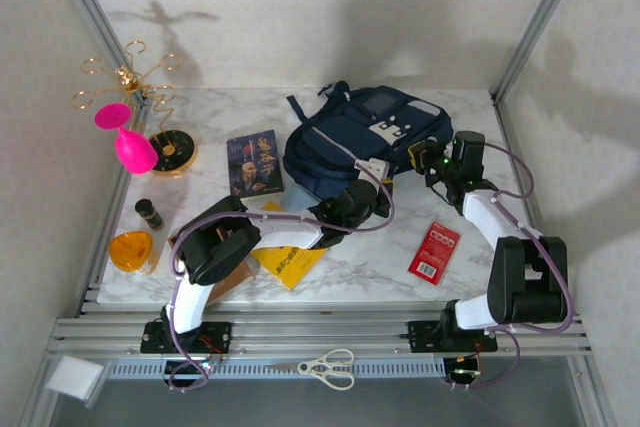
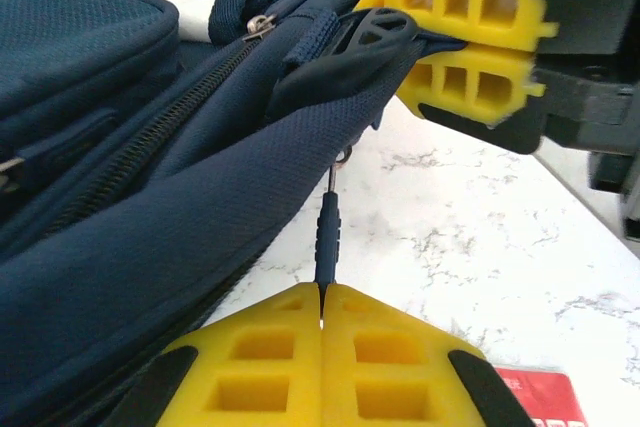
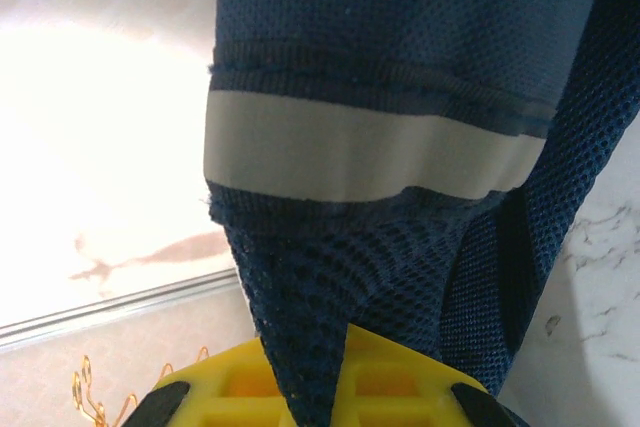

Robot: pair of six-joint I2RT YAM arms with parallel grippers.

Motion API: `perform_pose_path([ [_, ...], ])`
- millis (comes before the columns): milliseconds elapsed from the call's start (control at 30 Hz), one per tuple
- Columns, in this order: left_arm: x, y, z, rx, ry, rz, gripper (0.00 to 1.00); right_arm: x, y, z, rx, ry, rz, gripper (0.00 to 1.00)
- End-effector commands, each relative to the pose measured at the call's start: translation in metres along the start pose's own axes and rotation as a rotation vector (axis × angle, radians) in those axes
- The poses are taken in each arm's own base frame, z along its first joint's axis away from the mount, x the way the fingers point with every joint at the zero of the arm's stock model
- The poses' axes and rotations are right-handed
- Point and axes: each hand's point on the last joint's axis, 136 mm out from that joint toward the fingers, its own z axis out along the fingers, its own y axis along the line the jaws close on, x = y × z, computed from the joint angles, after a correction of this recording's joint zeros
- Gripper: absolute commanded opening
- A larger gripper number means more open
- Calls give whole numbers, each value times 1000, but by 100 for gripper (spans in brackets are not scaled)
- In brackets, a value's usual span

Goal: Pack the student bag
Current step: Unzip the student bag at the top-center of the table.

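The student bag (image 1: 345, 137), a large navy backpack, lies at the back middle of the marble table. At the bag's near edge, my left gripper (image 1: 372, 193) has its yellow fingers pressed together (image 2: 322, 292) on the slim dark zipper pull (image 2: 327, 232) hanging from the bag (image 2: 150, 177). My right gripper (image 1: 423, 159) is at the bag's right side. There it is shut (image 3: 335, 347) on a fold of navy mesh fabric below a pale stripe (image 3: 370, 157). In the left wrist view its fingers (image 2: 470, 42) pinch the bag by a black loop.
A book (image 1: 254, 162) lies left of the bag. A pink glass (image 1: 128, 142), a gold wire stand (image 1: 130, 82), a small dark bottle (image 1: 149, 213) and an orange bowl (image 1: 131, 249) are at far left. A yellow booklet (image 1: 290, 262) and a red packet (image 1: 434, 251) lie near the front. Scissors (image 1: 330, 367) rest on the front ledge.
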Motion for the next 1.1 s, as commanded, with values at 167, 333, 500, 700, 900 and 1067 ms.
perform_pose_path([
  [167,13,3,-15,52,138,46,0,-41,56,-10,-144,-71,-97,0],
  [333,25,2,-16,103,211,98,0,-50,55,-6,-146,-60,-76,0],
  [500,24,-3,-19,147,219,111,0,-56,54,0,-120,-61,-89,0],
  [700,-4,-16,5,169,160,50,7,-45,57,-6,-142,-58,-71,0],
  [900,-5,-11,20,130,123,-8,25,-42,56,-9,-137,-54,-64,0],
  [1067,-9,-7,28,108,96,-48,39,-39,60,-8,-148,-50,-66,0],
])
